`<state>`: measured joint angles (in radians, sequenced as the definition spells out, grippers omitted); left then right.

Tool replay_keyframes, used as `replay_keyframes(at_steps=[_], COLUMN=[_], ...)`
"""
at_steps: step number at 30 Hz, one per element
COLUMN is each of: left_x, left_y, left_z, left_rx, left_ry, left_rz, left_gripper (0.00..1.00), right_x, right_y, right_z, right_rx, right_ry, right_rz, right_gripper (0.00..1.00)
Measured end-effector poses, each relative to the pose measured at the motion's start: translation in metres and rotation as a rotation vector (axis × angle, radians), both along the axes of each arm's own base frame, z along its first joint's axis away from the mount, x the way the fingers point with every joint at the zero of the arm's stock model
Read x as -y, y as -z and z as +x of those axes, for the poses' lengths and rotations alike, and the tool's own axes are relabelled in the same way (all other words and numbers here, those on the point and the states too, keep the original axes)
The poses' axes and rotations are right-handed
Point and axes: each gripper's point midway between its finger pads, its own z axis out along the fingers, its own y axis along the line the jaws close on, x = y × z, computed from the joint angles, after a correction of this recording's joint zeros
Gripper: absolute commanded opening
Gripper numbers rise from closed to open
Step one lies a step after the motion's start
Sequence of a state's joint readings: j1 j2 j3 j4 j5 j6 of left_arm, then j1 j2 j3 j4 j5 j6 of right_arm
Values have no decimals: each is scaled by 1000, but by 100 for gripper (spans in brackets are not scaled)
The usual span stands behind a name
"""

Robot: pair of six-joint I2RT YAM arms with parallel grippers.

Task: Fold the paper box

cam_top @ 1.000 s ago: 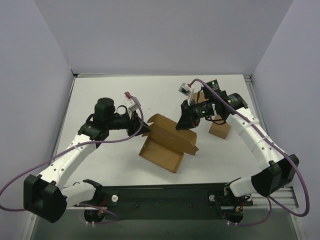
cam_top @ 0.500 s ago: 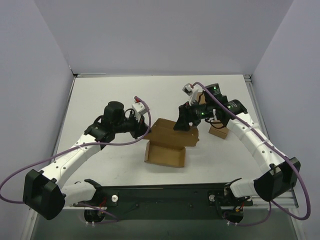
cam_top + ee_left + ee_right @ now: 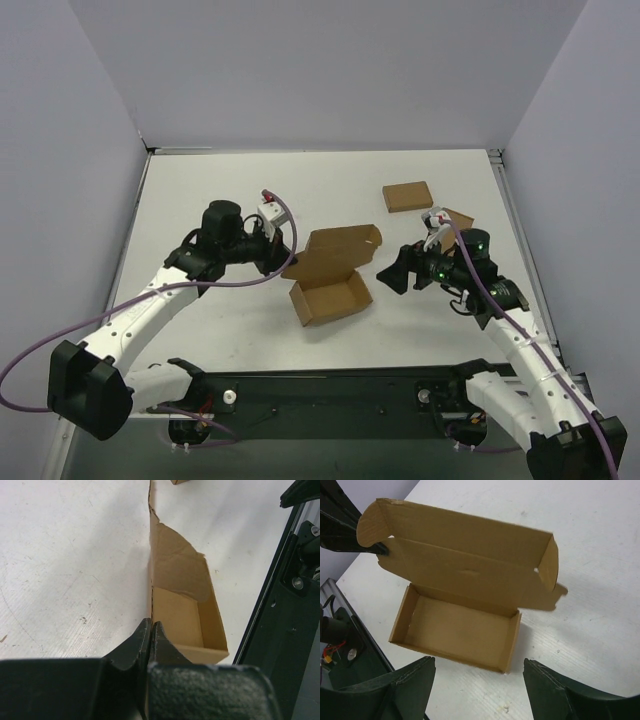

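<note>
Top external view puts the paper box (image 3: 330, 296) near the middle of the worktop (image 3: 200, 190), just beyond the arms' bases. Nearest us is its shallow tray, all four walls already up. The lid panel rises from the tray's far wall toward 12 o'clock, with a rounded ear at each end not yet tucked.

At 3 o'clock of the box the right end effector (image 3: 392, 275) hangs released, spread wide, clear of the cardboard and grasping nothing. At 9 o'clock the left end effector (image 3: 287, 262) is clenched on the lid's left end, by the ear; the left wrist view shows the thin edge pinched between its fingers (image 3: 132, 647).

We judge the box light and thin. It looks stiff along its panels, hinges easily at the scored creases, and is liable to slide on the smooth worktop or to buckle if squeezed mid-panel. The best holds, we think, are panel edges close to a crease, with one end effector steadying the tray.

Farther off, at 1 o'clock, lie a small flat box (image 3: 407, 196) and a second small box (image 3: 458, 217), partly hidden by the right arm.
</note>
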<state>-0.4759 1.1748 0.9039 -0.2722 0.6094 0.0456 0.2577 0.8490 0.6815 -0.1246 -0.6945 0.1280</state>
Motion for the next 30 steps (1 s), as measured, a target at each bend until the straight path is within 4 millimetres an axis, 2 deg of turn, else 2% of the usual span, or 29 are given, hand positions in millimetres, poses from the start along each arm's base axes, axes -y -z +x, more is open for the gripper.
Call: replay_keyframes(at_steps=[7,17,24,30], left_x=[1,7,8,8], left_y=[-4,-24,-30,-34], left_z=[-4,-23,-30,-32], left_rx=[-9,1,-3,-3], left_ry=[29,135,184,203], left_rz=[-24,-103,-140,-160], left_gripper=[0,0,0,0], right_x=[5,6,5,3], right_y=[14,37,51,50], right_z=[10,47,51,60], right_rx=[33,44,118,161], right_ry=[41,43,22,8], right_rz=[-21,-31,-28,-16], right_gripper=[72,71,71,72])
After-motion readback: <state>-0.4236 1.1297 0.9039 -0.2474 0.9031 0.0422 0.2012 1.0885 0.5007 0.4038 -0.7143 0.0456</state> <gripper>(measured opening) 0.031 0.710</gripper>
